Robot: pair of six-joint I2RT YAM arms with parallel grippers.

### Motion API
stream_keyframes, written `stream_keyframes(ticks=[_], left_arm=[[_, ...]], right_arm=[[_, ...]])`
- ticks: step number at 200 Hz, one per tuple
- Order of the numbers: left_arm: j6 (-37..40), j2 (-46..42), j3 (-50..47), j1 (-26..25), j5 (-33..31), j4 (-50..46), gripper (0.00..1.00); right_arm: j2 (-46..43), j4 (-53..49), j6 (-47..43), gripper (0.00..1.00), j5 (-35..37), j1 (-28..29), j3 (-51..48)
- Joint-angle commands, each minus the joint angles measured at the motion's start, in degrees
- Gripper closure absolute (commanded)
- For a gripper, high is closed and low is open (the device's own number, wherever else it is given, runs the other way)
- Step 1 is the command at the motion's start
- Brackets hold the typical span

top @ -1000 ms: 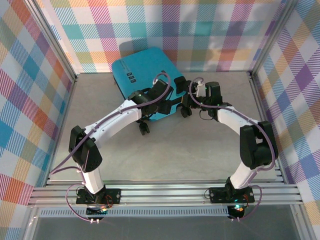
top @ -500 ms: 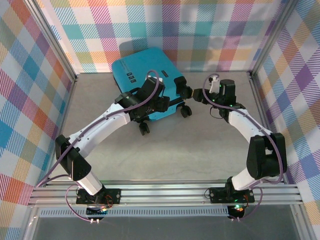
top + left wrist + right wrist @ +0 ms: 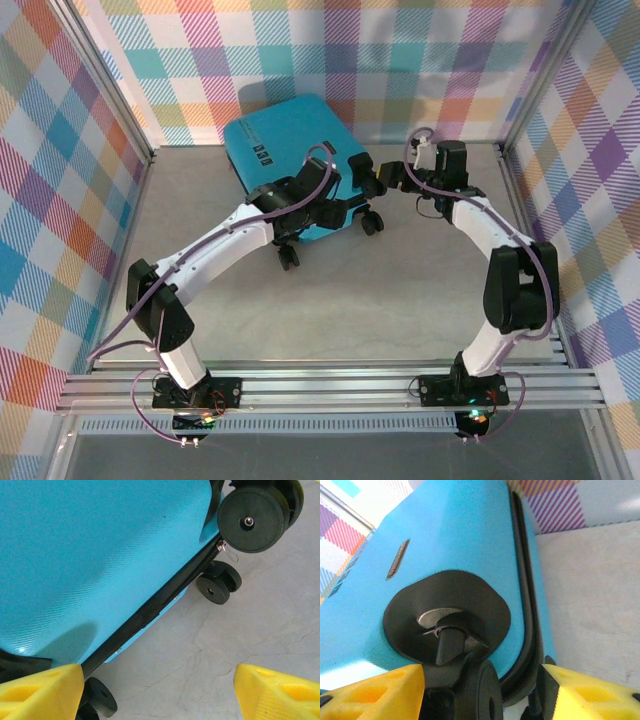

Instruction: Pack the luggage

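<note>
Left gripper (image 3: 157,692): spread wide, empty, above zipper edge (image 3: 150,612) of closed luggage (image 3: 285,140) at worktop (image 3: 400,290) rear. Right gripper (image 3: 480,677): parted, holding nothing, astride caster wheel (image 3: 481,692) blocking the shell.

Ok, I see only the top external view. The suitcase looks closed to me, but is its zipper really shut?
Observer: In the left wrist view the black zipper of the turquoise suitcase looks shut along the part in view, with a silver pull near the corner.
Operator: Is anything held on that side?
Observer: No. The left tool is open, with bare table between its yellow fingers.
Operator: And on the right?
Observer: In the right wrist view the right tool is open, and a black caster wheel stands between its fingers, under a round black mount.
</note>
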Motion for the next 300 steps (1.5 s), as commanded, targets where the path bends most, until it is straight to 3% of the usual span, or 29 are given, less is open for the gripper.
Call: stream_keyframes(ticks=[1,23,48,83,169,220,300], left_arm=[[-0.6,0.7,3.3,-0.6,0.2,0.6,0.21],[-0.5,1.6,4.5,-0.6,0.0,0.2,0.21],[-0.6,2.2,5.0,-0.6,0.1,0.0,0.20],[-0.6,1.8,4.9,-0.6,-0.7,-0.7,0.20],[-2.1,-5.0,-2.9,-0.6,-4.4,-2.3,0.18],[-3.7,-7.2,-7.0,-0.9,-9.1,-4.7,0.18],[-5.0,-1.5,-5.8,-2.7,-6.6,-3.5,0.20]], right_arm=[[1.8,1.1,0.9,0.39,-6.4,0.0,2.0],[2.2,3.2,1.3,0.44,-8.7,0.8,1.3],[2.2,3.8,1.4,0.61,-9.5,2.4,0.5],[1.2,3.8,1.2,0.71,-9.2,5.5,-1.3],[-2.7,13.4,6.0,0.74,-11.2,19.1,-12.9],[-7.5,16.0,9.5,0.69,-5.8,14.2,-18.4],[-10.2,19.0,7.9,0.68,0.0,12.7,-26.5]])
